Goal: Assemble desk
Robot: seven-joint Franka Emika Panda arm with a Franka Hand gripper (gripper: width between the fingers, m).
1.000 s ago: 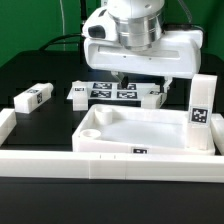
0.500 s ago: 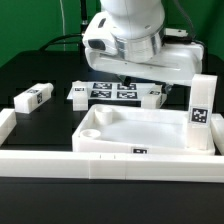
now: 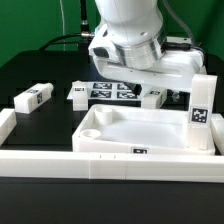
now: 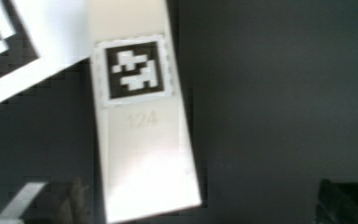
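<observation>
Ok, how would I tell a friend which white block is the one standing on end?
Find the big white tray-like tabletop on the black table. At its near corner on the exterior view's right rises the upright leg, a tagged white block. Unlike the flat-lying leg on the exterior view's left, it stands on end.

No legible words, only the number 124 on a leg and black-and-white square tags (image 4: 133,70) on the legs (image 3: 25,101) and marker board (image 3: 105,92).
</observation>
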